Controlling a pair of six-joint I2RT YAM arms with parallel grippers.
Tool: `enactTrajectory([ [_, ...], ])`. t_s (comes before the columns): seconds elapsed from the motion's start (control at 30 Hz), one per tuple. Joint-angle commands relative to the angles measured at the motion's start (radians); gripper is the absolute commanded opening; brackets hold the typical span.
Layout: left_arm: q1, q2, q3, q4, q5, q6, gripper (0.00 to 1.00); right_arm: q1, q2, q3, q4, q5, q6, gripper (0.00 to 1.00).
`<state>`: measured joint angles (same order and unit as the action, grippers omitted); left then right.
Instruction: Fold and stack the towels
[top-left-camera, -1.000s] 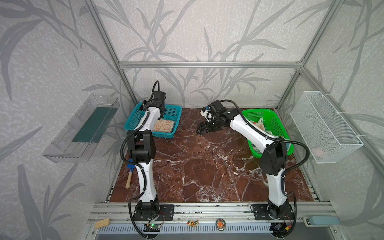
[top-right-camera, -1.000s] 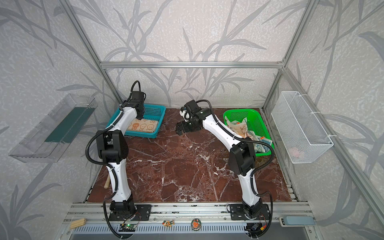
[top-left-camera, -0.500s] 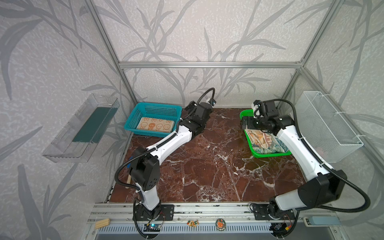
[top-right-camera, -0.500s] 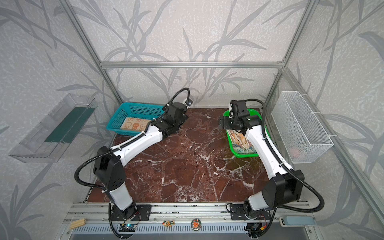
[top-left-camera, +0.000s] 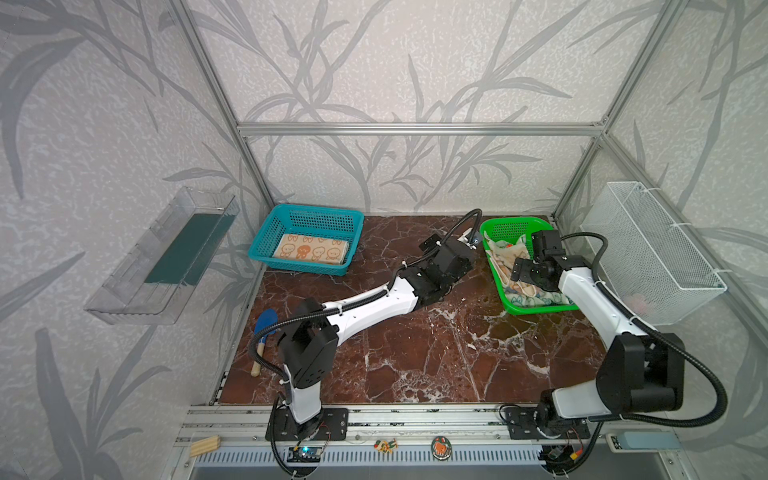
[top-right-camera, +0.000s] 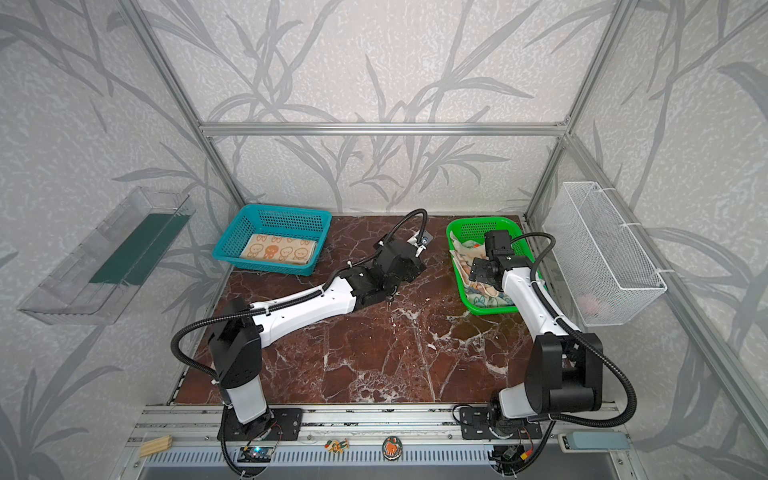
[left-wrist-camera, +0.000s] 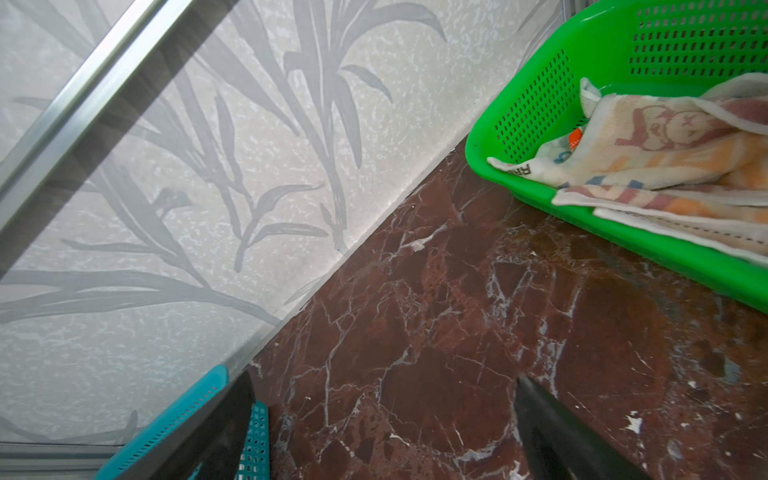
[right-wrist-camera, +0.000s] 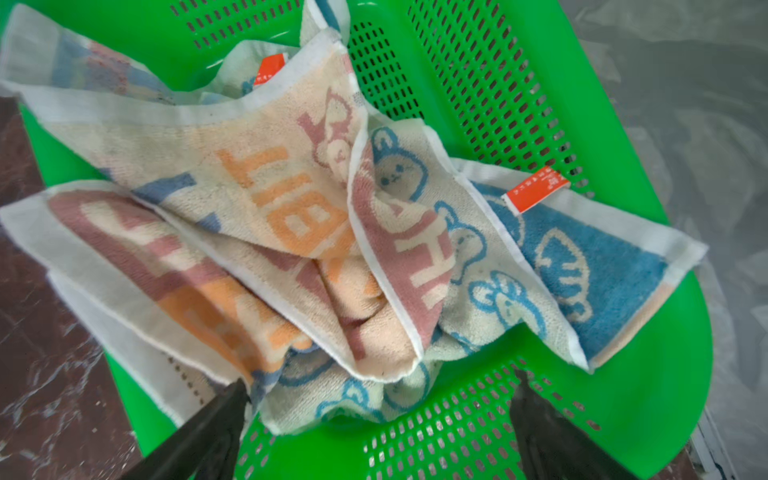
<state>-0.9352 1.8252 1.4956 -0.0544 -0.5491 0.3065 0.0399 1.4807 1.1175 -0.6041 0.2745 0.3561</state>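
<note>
One cream towel with orange bunnies (top-left-camera: 311, 252) lies folded flat in the teal basket (top-left-camera: 266, 232) at the back left, seen in both top views (top-right-camera: 278, 252). The striped RABBIT towel (right-wrist-camera: 270, 199) and the cream towel with blue bunnies (right-wrist-camera: 490, 291) lie crumpled together in the green basket (right-wrist-camera: 665, 374) at the back right. My right gripper (right-wrist-camera: 380, 399) hangs open just above that heap, nothing between its fingers. My left gripper (left-wrist-camera: 382, 399) is open over bare marble, beside the green basket's rim (left-wrist-camera: 519, 104), where the striped towel (left-wrist-camera: 665, 158) spills over.
A blue spatula with a wooden handle (top-left-camera: 264, 332) lies at the table's left edge. A clear shelf (top-left-camera: 166, 257) hangs on the left wall and a white wire basket (top-left-camera: 648, 249) on the right wall. The left arm (top-left-camera: 374, 305) stretches across the table's middle.
The left arm swung from the teal basket across the middle towards the green basket. The right arm moved from the table's centre to over the green basket and came closer to the towels.
</note>
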Motion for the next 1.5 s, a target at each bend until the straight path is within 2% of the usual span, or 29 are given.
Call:
enactTrajectory([
  [0.0, -0.01, 0.012, -0.025, 0.03, 0.052, -0.085, 0.99, -0.003, 0.065, 0.028, 0.038, 0.118, 0.006, 0.9],
  [0.2, -0.016, 0.032, -0.06, 0.057, 0.06, -0.105, 0.99, -0.013, 0.174, 0.056, 0.04, 0.131, 0.013, 0.8],
  [0.27, -0.015, 0.042, -0.059, 0.054, 0.081, -0.107, 0.99, -0.025, 0.199, 0.062, 0.032, 0.111, 0.017, 0.74],
  [0.57, -0.017, 0.071, -0.054, 0.067, 0.087, -0.109, 0.99, -0.051, 0.22, 0.05, 0.033, 0.099, 0.015, 0.32],
  [0.7, -0.019, 0.075, -0.053, 0.062, 0.081, -0.112, 0.99, -0.051, 0.22, 0.059, 0.026, 0.085, 0.009, 0.09],
  [0.77, -0.02, 0.071, -0.055, 0.062, 0.072, -0.112, 0.99, -0.051, 0.211, 0.065, 0.02, 0.05, 0.009, 0.0],
  [1.0, -0.019, 0.042, -0.064, 0.06, 0.018, -0.075, 0.99, -0.041, 0.108, 0.078, 0.004, -0.076, 0.0, 0.0],
  [1.17, -0.014, 0.003, -0.079, 0.051, -0.012, -0.075, 0.99, -0.014, 0.031, 0.165, -0.056, -0.131, -0.034, 0.0],
  [1.33, -0.004, -0.09, -0.139, 0.041, -0.017, -0.153, 0.99, 0.089, -0.003, 0.324, -0.124, -0.118, -0.052, 0.0],
  [1.47, 0.007, -0.16, -0.193, 0.03, -0.065, -0.198, 0.99, 0.229, 0.027, 0.525, -0.205, -0.083, -0.067, 0.0],
])
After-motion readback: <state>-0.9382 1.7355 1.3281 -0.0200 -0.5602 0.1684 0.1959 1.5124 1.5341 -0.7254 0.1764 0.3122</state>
